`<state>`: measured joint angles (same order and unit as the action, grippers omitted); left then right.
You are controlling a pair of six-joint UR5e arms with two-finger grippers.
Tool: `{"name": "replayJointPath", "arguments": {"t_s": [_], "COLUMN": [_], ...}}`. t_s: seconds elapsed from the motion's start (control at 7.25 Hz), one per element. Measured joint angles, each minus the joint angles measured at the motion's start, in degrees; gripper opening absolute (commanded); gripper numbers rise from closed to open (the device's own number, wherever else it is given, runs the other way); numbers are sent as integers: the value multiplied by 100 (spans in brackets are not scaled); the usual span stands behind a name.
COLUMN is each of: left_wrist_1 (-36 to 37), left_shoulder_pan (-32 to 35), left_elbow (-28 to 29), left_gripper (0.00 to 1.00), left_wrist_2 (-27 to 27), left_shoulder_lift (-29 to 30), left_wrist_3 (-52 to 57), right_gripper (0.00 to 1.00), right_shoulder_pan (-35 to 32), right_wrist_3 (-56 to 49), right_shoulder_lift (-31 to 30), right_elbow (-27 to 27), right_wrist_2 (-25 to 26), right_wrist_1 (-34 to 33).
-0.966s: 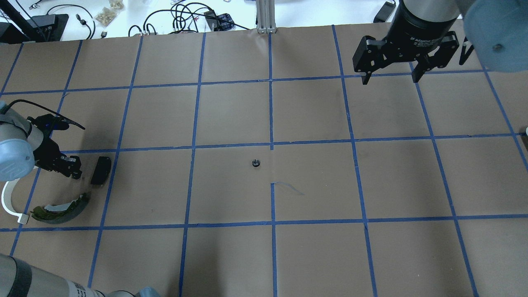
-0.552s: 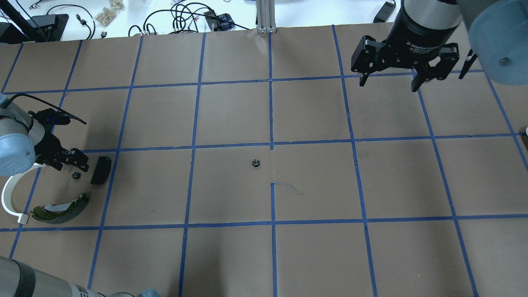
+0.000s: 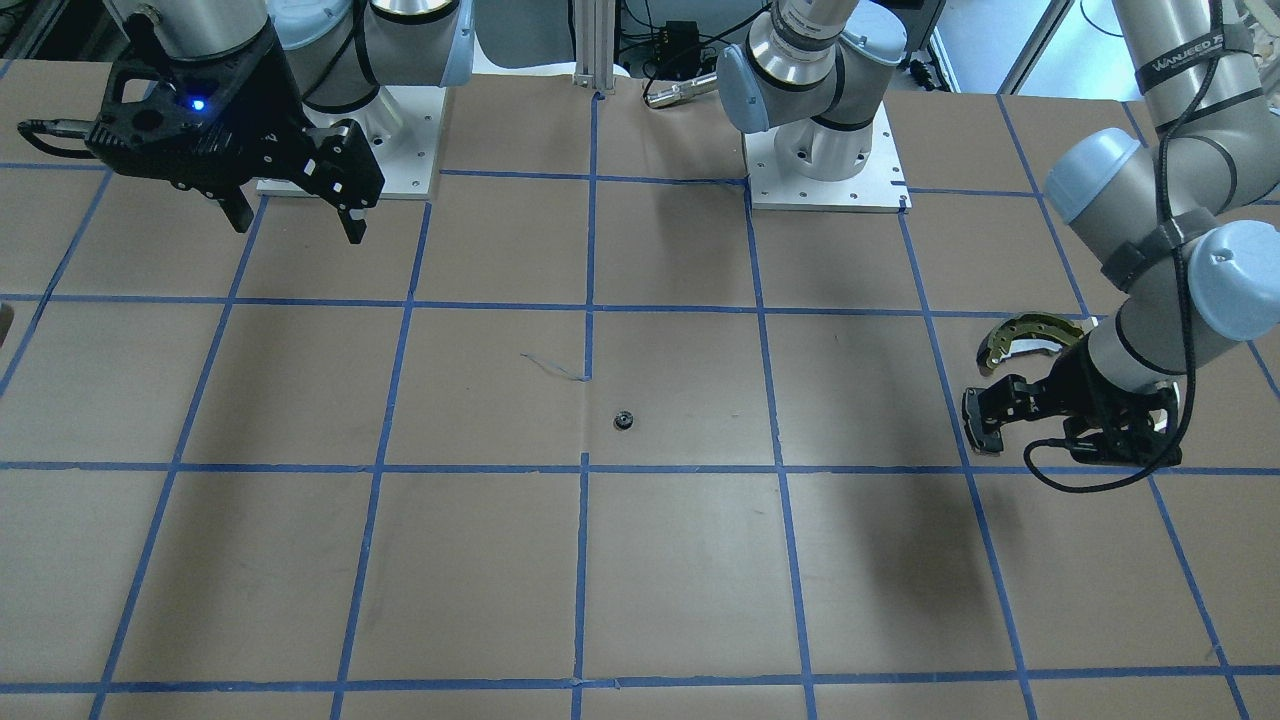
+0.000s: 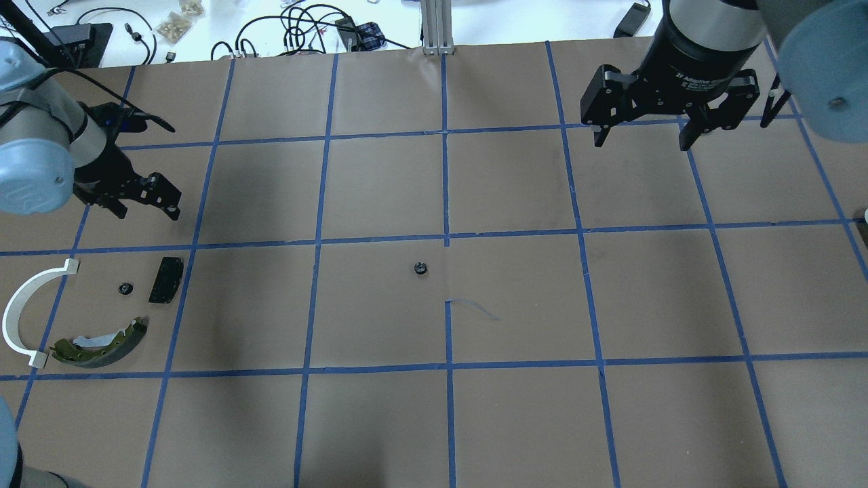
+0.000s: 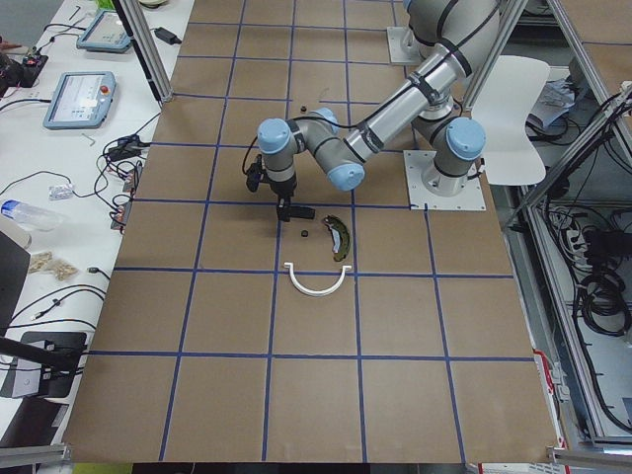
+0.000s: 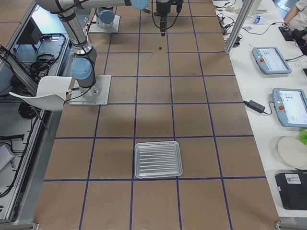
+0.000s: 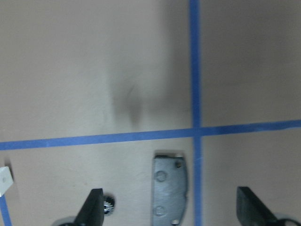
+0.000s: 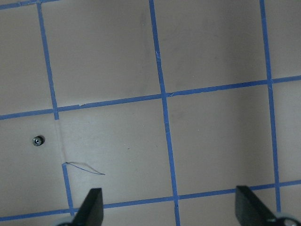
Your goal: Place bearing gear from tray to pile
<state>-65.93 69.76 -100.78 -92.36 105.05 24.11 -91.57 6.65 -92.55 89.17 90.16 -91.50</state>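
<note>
One small black bearing gear (image 4: 124, 289) lies in the pile, between the white arc strip (image 4: 27, 308), the olive brake shoe (image 4: 102, 339) and the black brake pad (image 4: 166, 279). My left gripper (image 4: 146, 207) is open and empty, raised beyond the pile. Its wrist view shows the gear (image 7: 109, 205) and the pad (image 7: 169, 190) below the open fingers. A second gear (image 4: 420, 268) lies alone at the table's middle and also shows in the right wrist view (image 8: 37, 140). My right gripper (image 4: 641, 142) hangs open and empty at the far right.
A silver ribbed tray (image 6: 158, 159) lies on the table's right part, with nothing showing in it. Blue tape lines grid the brown table. Cables and small items lie on the white bench (image 4: 203, 27) beyond the far edge.
My left gripper let go of a gear beside the brake pad, then rose and drew away toward the far side. The right gripper barely moved.
</note>
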Motion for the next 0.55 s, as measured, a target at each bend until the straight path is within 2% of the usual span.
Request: {"name": "replayJointPath", "arguments": {"t_s": [0.55], "left_wrist_1": [-95], "left_shoulder_pan": [2163], "left_elbow": [132], "left_gripper": [100], "left_wrist_2": [141], "left_shoulder_lift": [66], "left_wrist_3": [-2381], "right_gripper": [100], "right_shoulder_pan": [331], "right_wrist_3": [-181], "right_shoulder_lift": [-10], "right_elbow": [-60], "right_wrist_2": [-14], "right_wrist_1": [-76]}}
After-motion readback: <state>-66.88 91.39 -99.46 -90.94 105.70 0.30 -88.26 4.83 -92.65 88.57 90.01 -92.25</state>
